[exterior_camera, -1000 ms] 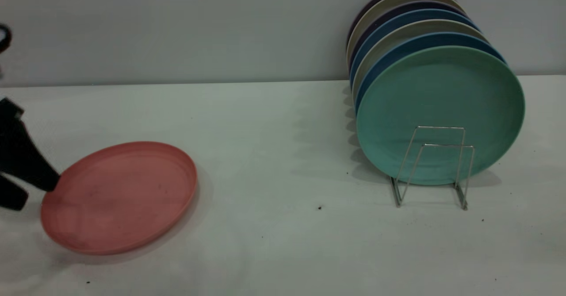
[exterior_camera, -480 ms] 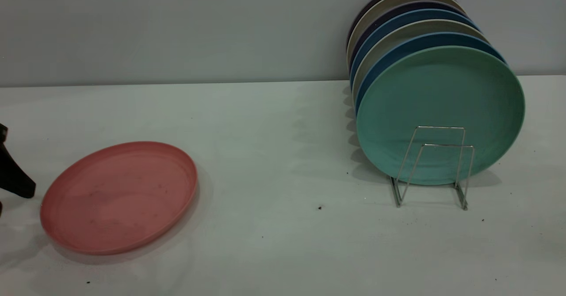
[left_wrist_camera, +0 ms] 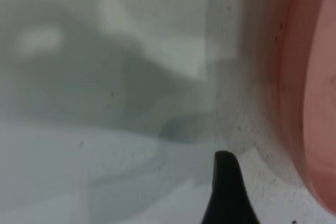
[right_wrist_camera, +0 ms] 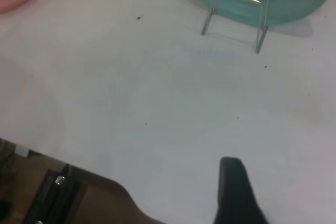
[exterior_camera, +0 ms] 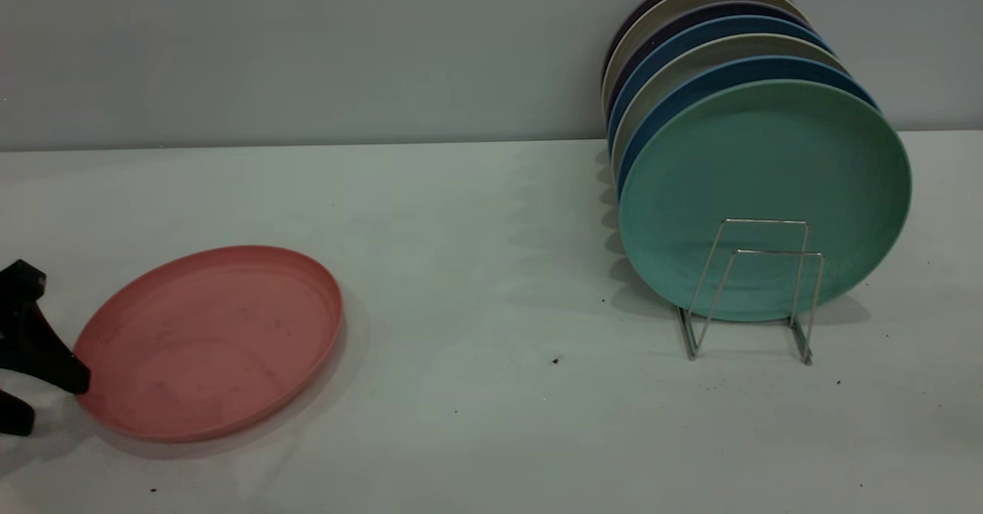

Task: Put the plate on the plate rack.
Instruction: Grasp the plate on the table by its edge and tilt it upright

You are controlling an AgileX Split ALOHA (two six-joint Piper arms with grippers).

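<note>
Left hand (exterior_camera: 34, 399) is sitting spread at the plate (exterior_camera: 209, 341)'s left rim, one finger above, one below. One pink plate is lying flat on the worktop (exterior_camera: 476, 283); seven plates are standing in the plate rack (exterior_camera: 756, 287) far right.

Left gripper (exterior_camera: 34, 399) low over the table's left edge, near the front corner. Fingers (exterior_camera: 46, 356) spread apart, one above the other, tips pointing inward, holding nothing. Right arm outside exterior view; one dark finger (right_wrist_camera: 236, 192) shows in its wrist view.
</note>
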